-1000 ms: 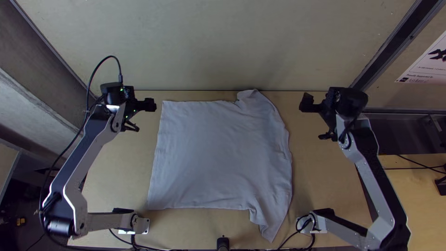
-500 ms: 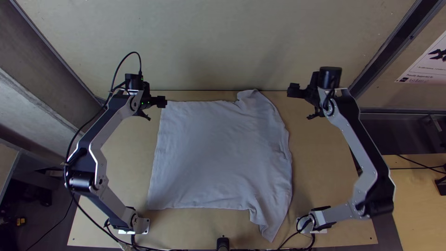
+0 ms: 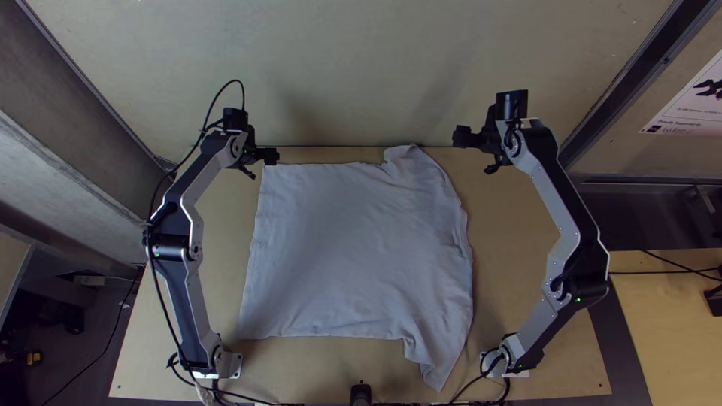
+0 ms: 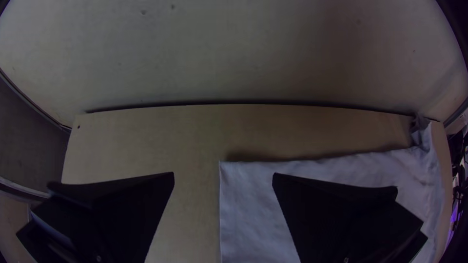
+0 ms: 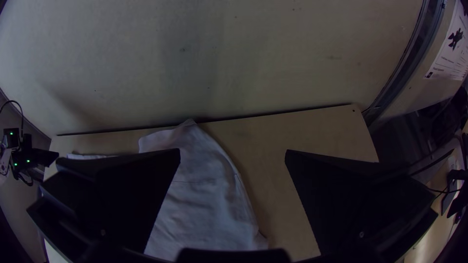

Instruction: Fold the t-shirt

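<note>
The left claw point(image 3: 271, 156) is easing right and the right claw point(image 3: 461, 137) left, both gaping wide; the t-shirt point(image 3: 353, 248) is lying spread on the worktop point(image 3: 511, 263), its near-right corner jutting out.

Pale t-shirt point(image 5: 200, 209) (lightly creased), wooden table point(image 5: 302, 131), black fingers point(image 5: 129, 187) wide apart

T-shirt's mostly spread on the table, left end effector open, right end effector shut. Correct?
No: the right end effector is open, as the right wrist view shows. The T-shirt is mostly spread on the table and the left end effector is open.
</note>
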